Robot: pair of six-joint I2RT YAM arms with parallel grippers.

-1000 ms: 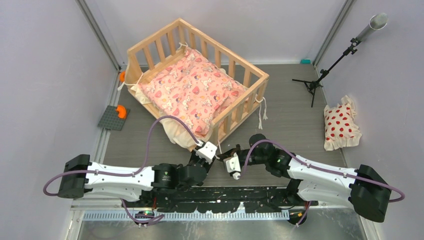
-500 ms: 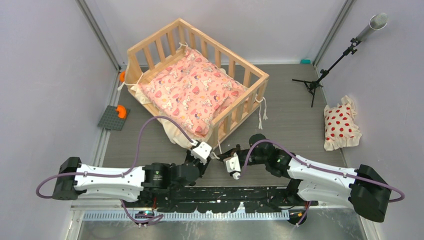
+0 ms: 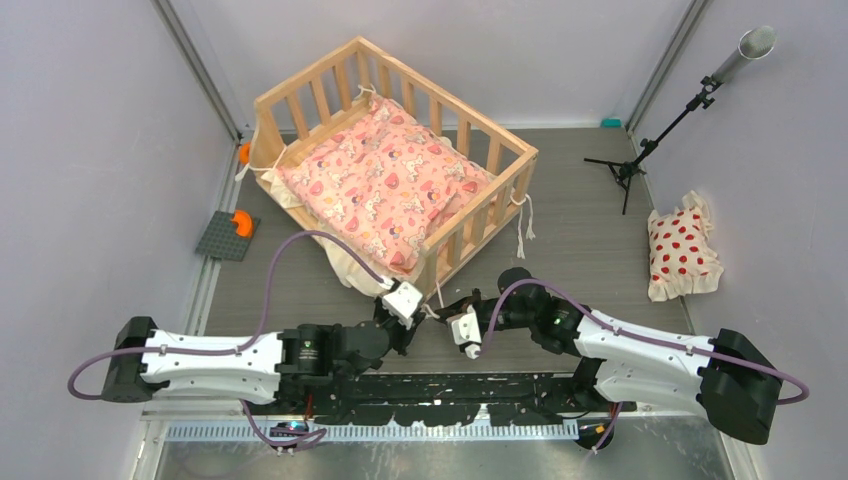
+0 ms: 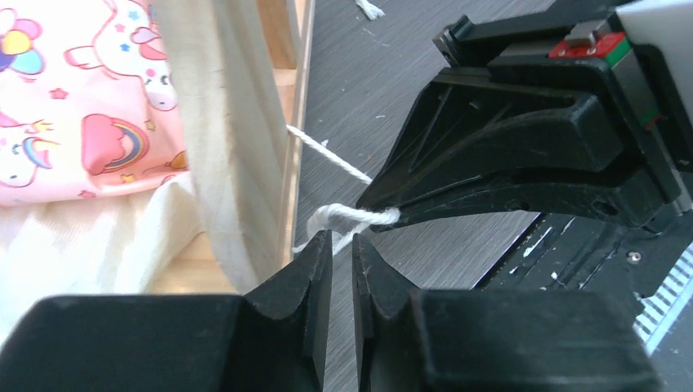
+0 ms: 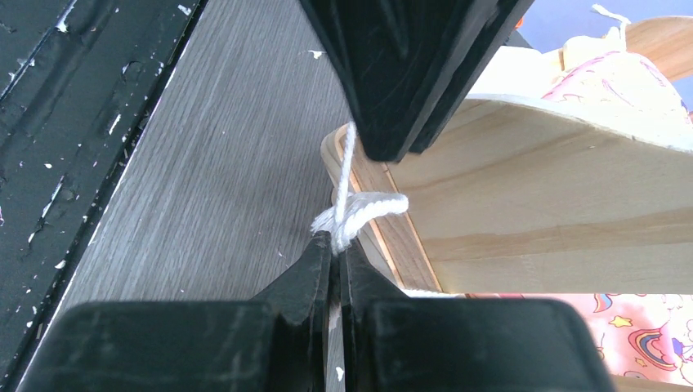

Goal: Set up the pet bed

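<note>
The pet bed (image 3: pixel 300 85), a light wood slatted crib, stands at the back centre with the pink cartoon cushion (image 3: pixel 385 185) inside it. Both grippers meet at its near corner post (image 4: pixel 237 147). My right gripper (image 5: pixel 335 241) is shut on a knotted cream tie (image 5: pixel 359 211) hanging from that corner. It also shows in the top view (image 3: pixel 442 306). My left gripper (image 4: pixel 342 245) is just behind the same tie (image 4: pixel 339 216). Its jaws stand a narrow gap apart, with the tie showing between them. In the top view the left gripper (image 3: pixel 422 308) faces the right one.
A white pillow with red dots (image 3: pixel 683 250) lies at the right wall. A black tripod stand (image 3: pixel 640 150) is at the back right. A grey plate with an orange piece (image 3: pixel 228 235) lies at the left. Another tie (image 3: pixel 522 225) hangs off the bed's right corner.
My left arm has drawn back to the left and its gripper has risen slightly at the bed corner. The right arm and the tie it holds have not moved.
</note>
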